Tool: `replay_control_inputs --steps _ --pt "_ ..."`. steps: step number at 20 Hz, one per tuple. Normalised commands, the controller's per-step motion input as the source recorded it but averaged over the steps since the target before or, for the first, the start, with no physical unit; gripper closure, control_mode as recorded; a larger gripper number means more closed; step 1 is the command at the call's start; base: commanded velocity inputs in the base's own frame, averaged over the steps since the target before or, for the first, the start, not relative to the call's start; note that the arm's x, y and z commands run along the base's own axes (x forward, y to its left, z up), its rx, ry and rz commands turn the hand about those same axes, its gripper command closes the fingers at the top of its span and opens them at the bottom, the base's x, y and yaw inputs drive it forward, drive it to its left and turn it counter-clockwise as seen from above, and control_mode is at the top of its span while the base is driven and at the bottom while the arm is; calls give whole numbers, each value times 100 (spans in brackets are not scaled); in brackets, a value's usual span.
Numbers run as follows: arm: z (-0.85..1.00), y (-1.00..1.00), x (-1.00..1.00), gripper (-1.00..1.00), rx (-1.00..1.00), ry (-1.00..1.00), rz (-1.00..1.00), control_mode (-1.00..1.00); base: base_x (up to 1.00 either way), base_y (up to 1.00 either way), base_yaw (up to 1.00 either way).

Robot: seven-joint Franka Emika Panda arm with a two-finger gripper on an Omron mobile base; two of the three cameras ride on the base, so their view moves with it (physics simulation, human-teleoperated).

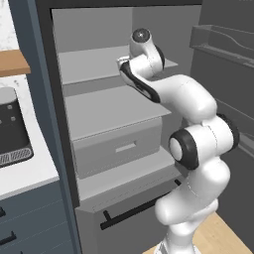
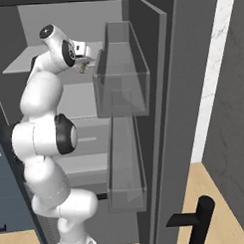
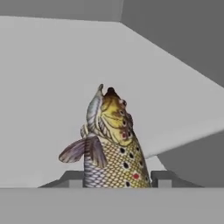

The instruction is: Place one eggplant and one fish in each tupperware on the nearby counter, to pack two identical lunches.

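The pincer (image 3: 117, 178) is clamped narrowly on 1 fish (image 3: 110, 144), which sits just above the fridge shelf (image 3: 48, 87). The scales look slick, so I judge it could slip free during withdrawal.

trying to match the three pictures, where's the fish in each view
Left base view: hidden behind the arm's wrist, which reaches onto the upper fridge shelf.
Right base view: the fish is a small tan speck near the top left, just right of the wrist.
Hand view: bottom centre, between the jaws, head pointing away over the shelf.
Shared landmark: that grey upper shelf.
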Motion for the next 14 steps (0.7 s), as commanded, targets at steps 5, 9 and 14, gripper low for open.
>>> replay_control_inputs --steps 5,9,14 --pt "7 0 -100 100 15 6 -18 -100 0 0 0" --pt "19 -1 -100 100 11 0 -4 -100 0 0 0" --pt "2 -4 -100 100 1 -1 0 -100 0 0 0"
